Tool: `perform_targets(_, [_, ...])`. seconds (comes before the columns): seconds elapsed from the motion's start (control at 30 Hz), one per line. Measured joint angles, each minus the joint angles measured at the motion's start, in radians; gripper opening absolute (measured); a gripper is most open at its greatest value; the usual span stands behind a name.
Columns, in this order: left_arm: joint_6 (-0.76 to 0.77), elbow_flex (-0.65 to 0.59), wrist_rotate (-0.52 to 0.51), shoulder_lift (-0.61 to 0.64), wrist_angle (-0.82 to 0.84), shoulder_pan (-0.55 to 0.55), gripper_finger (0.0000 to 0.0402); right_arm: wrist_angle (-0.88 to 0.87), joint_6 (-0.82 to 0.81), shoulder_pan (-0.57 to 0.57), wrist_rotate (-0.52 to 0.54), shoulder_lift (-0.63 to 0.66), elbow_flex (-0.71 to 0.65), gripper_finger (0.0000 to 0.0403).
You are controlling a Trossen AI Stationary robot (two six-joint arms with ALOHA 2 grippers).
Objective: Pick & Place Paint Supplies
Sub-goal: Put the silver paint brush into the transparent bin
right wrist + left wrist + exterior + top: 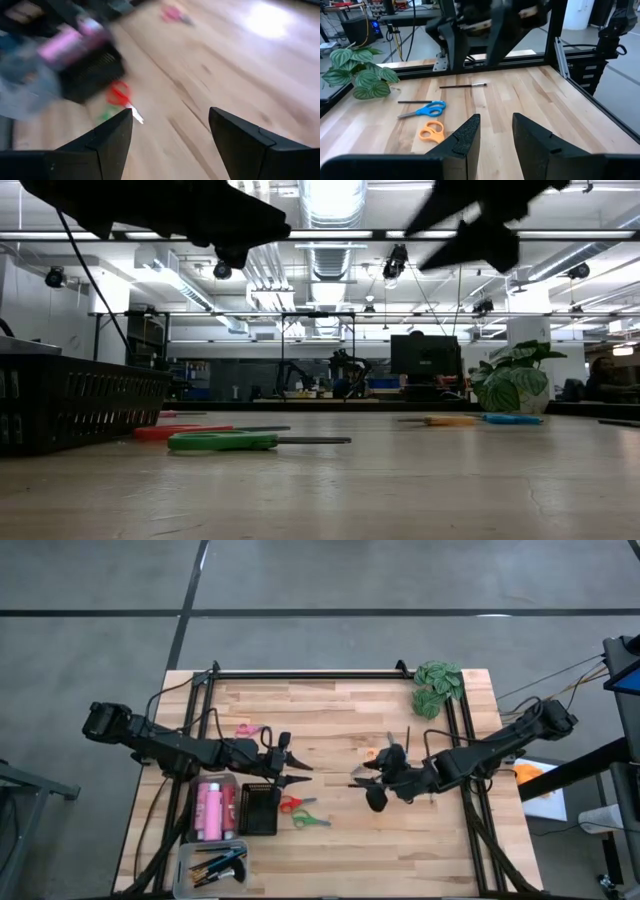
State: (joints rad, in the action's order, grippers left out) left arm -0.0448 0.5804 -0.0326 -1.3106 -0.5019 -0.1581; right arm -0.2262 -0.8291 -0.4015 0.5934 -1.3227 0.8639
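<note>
My left gripper (305,773) hovers open above the table's middle, and nothing sits between its fingers (496,117). My right gripper (357,778) faces it from the right, also open and empty (170,112). Red scissors (291,804) and green scissors (310,821) lie flat beside the black basket (258,808). Pink scissors (247,729) lie farther back. Orange scissors (432,131), blue scissors (422,110) and two thin brushes (462,86) lie flat under the right arm. Pink paint bottles (213,808) lie in a clear bin.
A second clear bin (215,865) with brushes sits at the near left. The green leafy clump (438,687) rests at the far right corner. Black frame rails (300,673) run along the far edge and both sides. Bare wood lies near the front edge (400,850).
</note>
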Motion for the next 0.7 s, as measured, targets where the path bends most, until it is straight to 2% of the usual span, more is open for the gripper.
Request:
perform_targets(0.2, [0.003, -0.002, 0.000, 0.000, 0.009, 0.000, 0.0114, -0.361, -0.399, 0.000, -0.028, 0.027, 0.000, 0.0260])
perform_targets(0.4, [0.003, -0.005, 0.000, 0.000, 0.009, 0.000, 0.0114, -0.726, -0.723, 0.000, -0.222, 0.038, 0.000, 0.0260])
perform_targets(0.53, [0.003, -0.005, 0.000, 0.000, 0.008, 0.000, 0.0114, -0.888, -0.863, 0.000, -0.328, 0.032, 0.000, 0.0260])
perform_targets(0.7, [0.039, -0.005, 0.000, 0.000, 0.008, 0.000, 0.0114, -0.950, -0.935, 0.000, -0.379, 0.032, -0.001, 0.0260])
